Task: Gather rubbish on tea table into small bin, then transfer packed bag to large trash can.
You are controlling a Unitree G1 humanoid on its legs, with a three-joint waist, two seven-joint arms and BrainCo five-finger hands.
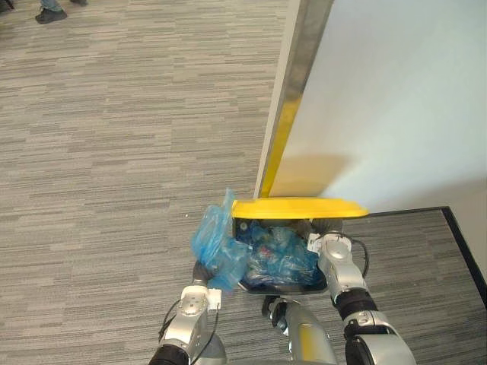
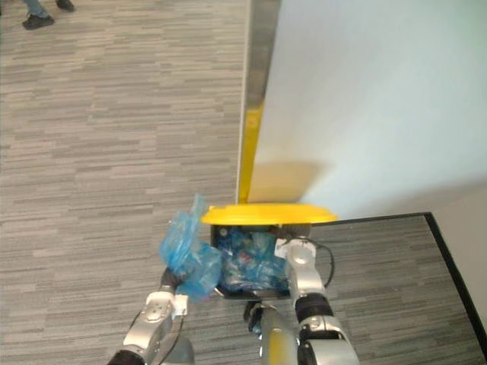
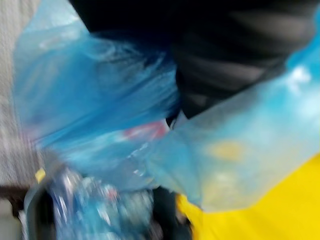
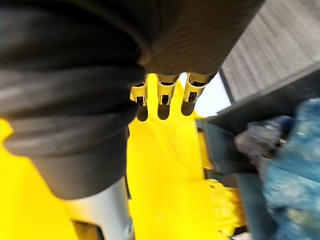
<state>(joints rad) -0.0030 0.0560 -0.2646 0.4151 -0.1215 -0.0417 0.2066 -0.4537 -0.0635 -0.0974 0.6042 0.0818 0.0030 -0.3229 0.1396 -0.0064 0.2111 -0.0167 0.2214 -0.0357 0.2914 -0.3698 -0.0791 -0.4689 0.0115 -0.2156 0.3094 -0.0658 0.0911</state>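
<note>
The large trash can (image 1: pixel 320 288) stands just before me, lined in blue and holding rubbish. Its yellow lid (image 1: pixel 299 207) is raised. My right hand (image 1: pixel 329 245) is under that lid; in the right wrist view its straight fingers (image 4: pixel 165 95) press against the lid's yellow underside, so it is open. The packed blue bag (image 1: pixel 219 243) bulges at the can's left rim, partly over the floor. It sits at the end of my left hand (image 1: pixel 202 271) and wraps round it (image 3: pixel 225 55). In the left wrist view the blue bag (image 3: pixel 100 100) hangs next to the yellow lid (image 3: pixel 270 215).
A white wall panel (image 1: pixel 396 99) with a metal edge (image 1: pixel 300 68) rises right behind the can. A black border strip (image 1: pixel 464 243) runs along the floor at the right. Open grey carpet (image 1: pixel 114 152) spreads to the left. A person's shoes (image 1: pixel 49 14) show far off.
</note>
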